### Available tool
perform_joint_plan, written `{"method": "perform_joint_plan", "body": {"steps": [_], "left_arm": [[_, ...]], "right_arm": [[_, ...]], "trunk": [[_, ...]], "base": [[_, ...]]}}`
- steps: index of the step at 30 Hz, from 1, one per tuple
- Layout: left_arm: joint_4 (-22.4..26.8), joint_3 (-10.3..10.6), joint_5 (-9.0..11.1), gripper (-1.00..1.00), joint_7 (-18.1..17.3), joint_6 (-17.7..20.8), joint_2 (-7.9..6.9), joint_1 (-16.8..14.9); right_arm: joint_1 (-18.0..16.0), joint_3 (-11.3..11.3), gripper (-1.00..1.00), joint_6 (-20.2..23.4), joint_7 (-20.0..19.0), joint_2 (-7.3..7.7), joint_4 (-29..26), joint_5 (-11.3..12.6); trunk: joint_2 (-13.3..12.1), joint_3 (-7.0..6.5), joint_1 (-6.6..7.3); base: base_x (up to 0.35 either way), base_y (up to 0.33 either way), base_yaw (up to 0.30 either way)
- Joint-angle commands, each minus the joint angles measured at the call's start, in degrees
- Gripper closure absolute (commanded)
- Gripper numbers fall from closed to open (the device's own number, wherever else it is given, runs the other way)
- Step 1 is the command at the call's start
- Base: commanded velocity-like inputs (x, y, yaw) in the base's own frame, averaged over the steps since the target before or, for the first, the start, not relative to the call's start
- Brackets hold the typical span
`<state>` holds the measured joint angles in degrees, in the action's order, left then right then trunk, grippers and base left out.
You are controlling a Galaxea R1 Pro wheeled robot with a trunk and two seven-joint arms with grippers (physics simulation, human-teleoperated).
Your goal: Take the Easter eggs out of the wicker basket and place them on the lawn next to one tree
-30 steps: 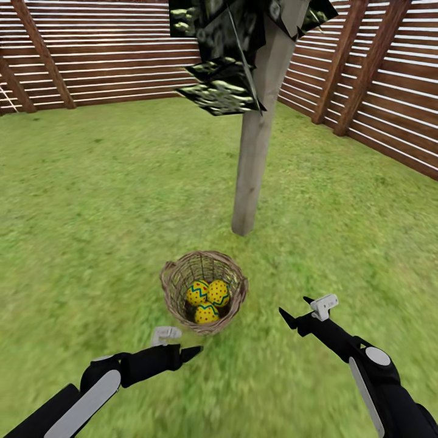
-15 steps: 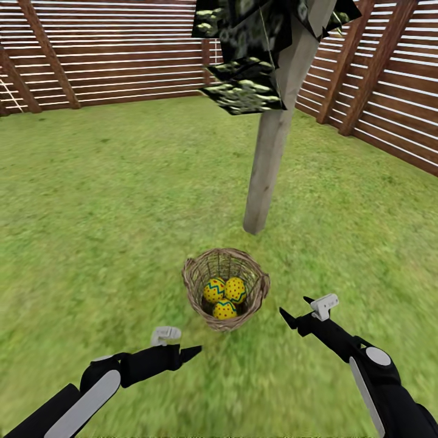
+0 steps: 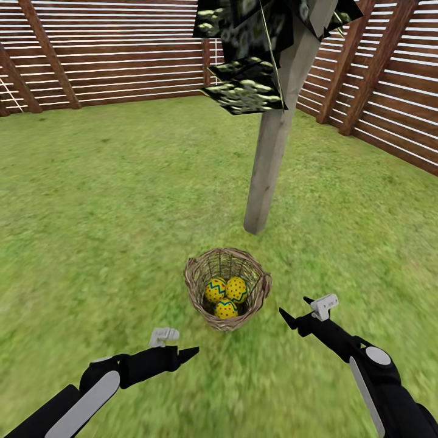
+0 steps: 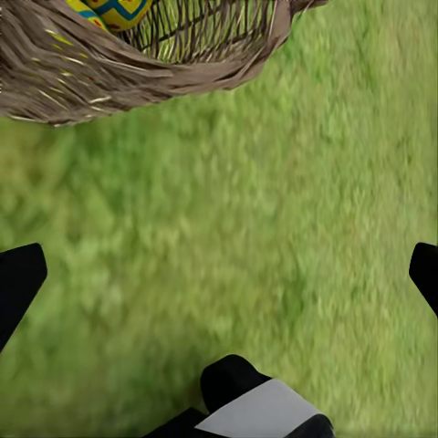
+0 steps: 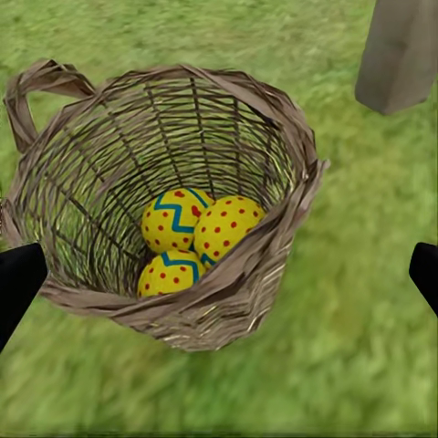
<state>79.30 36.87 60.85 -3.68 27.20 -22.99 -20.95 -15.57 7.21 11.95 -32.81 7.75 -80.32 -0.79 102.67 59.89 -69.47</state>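
Observation:
The wicker basket (image 3: 196, 291) stands upright on the lawn (image 3: 103, 213), just in front of the tree (image 3: 269, 158). Inside lie three yellow Easter eggs (image 3: 215, 289) (image 3: 236, 289) (image 3: 225, 309), touching one another. My left gripper (image 3: 180, 348) hovers open over grass, near and left of the basket. My right gripper (image 3: 295, 309) is open too, near and right of the basket. The right wrist view looks into the basket (image 5: 301, 137) at the eggs (image 5: 175, 219) (image 5: 228, 226) (image 5: 173, 274), with the trunk (image 5: 401, 55) behind. The left wrist view catches the basket's rim (image 4: 137, 78) and part of one egg (image 4: 111, 9).
A brown slat fence (image 3: 121, 55) closes the garden at the back and the right (image 3: 389, 91). Dark foliage (image 3: 246, 85) hangs low from the tree above the basket. Open grass spreads wide to the left and around the trunk's foot.
The whole head view has shifted, so basket and tree now sit further right in the picture. Both arms keep their places in view and both grippers stay open.

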Motion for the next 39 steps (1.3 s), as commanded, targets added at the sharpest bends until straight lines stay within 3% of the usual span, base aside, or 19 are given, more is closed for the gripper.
{"method": "perform_joint_plan", "body": {"steps": [1, 10, 22, 29, 39], "left_arm": [[0.03, 0.05, 0.24, -1.00, -0.03, 0.14, -0.04, -0.05], [0.06, 0.05, 0.23, -1.00, -0.19, 0.15, 0.01, -0.05], [0.06, 0.05, 0.18, -1.00, -0.17, 0.17, 0.05, -0.06], [0.06, 0.05, 0.23, -1.00, -0.03, 0.14, 0.05, -0.06], [0.01, -0.14, 0.27, -1.00, -0.01, 0.20, 0.19, -0.06]], "right_arm": [[-0.05, -0.01, -1.00, 1.33, -0.39, 0.00, -0.11, -0.08], [-0.49, -3.21, -1.00, 6.09, -0.51, 0.24, -0.19, -0.36], [-2.37, -3.34, -1.00, 11.98, -0.56, 0.34, -0.28, -0.38], [-5.49, -3.18, -1.00, 19.83, -0.43, 0.34, -0.28, -0.41], [-6.98, -3.25, -1.00, 25.54, -0.42, 0.33, -0.11, -0.38]], "trunk": [[0.02, 0.04, 0.00], [0.02, 0.04, 0.00], [0.02, 0.04, 0.00], [0.02, 0.04, 0.00], [0.02, 0.04, 0.00]], "base": [[0.000, 0.000, 0.000], [-0.089, 0.188, 0.000], [-0.033, 0.235, 0.000], [0.012, 0.014, 0.000], [0.213, 0.187, 0.000]]}}
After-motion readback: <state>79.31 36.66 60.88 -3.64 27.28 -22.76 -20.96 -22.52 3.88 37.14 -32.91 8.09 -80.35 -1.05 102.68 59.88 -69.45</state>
